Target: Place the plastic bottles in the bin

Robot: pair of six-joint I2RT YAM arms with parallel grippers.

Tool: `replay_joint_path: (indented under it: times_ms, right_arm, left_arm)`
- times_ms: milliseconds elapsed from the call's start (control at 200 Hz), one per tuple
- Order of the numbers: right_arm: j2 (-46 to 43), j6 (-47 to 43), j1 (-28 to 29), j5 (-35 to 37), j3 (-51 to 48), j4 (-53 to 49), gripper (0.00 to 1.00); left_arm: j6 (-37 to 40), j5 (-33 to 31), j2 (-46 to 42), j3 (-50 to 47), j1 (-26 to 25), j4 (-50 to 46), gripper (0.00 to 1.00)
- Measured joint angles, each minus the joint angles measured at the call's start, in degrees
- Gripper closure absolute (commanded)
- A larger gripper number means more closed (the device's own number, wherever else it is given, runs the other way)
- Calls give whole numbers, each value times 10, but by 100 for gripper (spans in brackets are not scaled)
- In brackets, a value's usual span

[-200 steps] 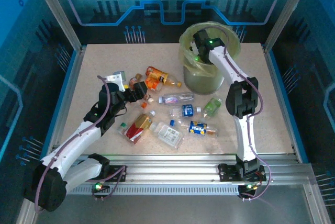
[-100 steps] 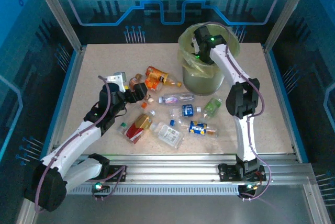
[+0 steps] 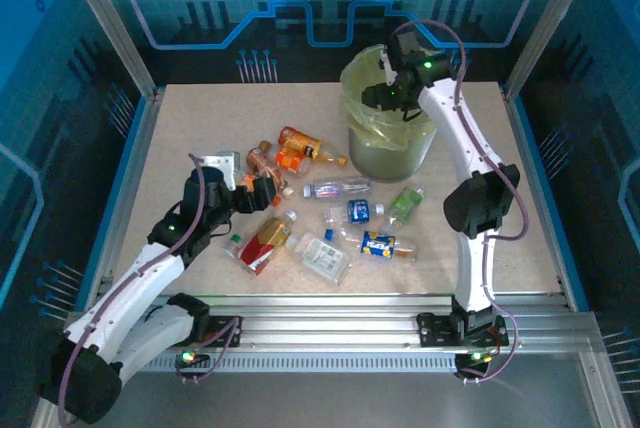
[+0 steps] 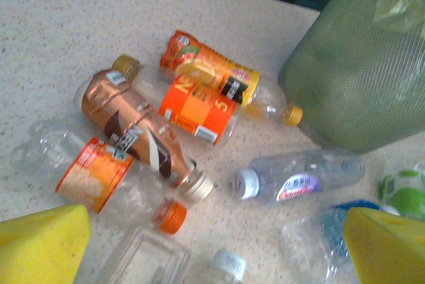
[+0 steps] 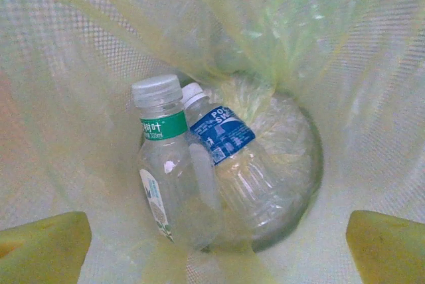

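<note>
done: two bottles in the bin (image 3: 392,156), judged early progress
in bin, item 1: green-label bottle (image 5: 169,171), clear, white cap, lying on the liner (image 5: 319,38) at the bottom
in bin, item 2: blue-label bottle (image 5: 232,158), clear, touching item 1 on its right
left to do: roughly ten bottles lie loose on the worktop (image 3: 190,118), all outside the bin
loose, left cluster: brown bottle (image 4: 136,128); orange-cap bottle (image 4: 99,178) just beside it; red-orange bottle (image 4: 199,108); juice bottle (image 4: 226,81) with yellow cap, its cap end near the bin wall
loose, middle: pink-label bottle (image 4: 299,178), clear, white cap, just in front of the bin
loose, right: green bottle (image 3: 407,205); small blue-label bottle (image 3: 360,211); blue-yellow bottle (image 3: 385,245)
loose, near edge: red-label bottle (image 3: 265,241); flat clear bottle (image 3: 322,256)
left arm: stretched low from the near-left base toward the left cluster
left claw (image 3: 266,193): hovers above the brown and orange-cap bottles, jaws spread wide, nothing between them
right arm: raised high, elbow out to the right, forearm reaching over the bin rim
right claw (image 3: 382,98): over the bin mouth, pointing down inside, jaws wide apart, empty
next, as a judgement: the left claw looks best placed for a pick from the left cluster
</note>
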Motion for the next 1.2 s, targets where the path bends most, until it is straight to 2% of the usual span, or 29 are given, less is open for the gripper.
replay_joint_path:
  times_ms: [230, 465, 800, 1031, 1201]
  right_arm:
    - [-54, 3, 0, 29, -5, 0, 0]
    - [-130, 11, 1, 54, -52, 11, 0]
    - [-282, 31, 33, 95, -210, 62, 0]
    - [-398, 66, 82, 131, -358, 105, 0]
    - [-481, 91, 176, 168, -466, 119, 0]
  left_arm:
    - [12, 31, 4, 30, 0, -98, 1]
    - [22, 57, 18, 33, -3, -143, 1]
    - [48, 59, 92, 88, -62, -229, 3]
    - [54, 28, 139, 106, -100, -271, 4]
    - [54, 3, 144, 106, -104, -280, 4]
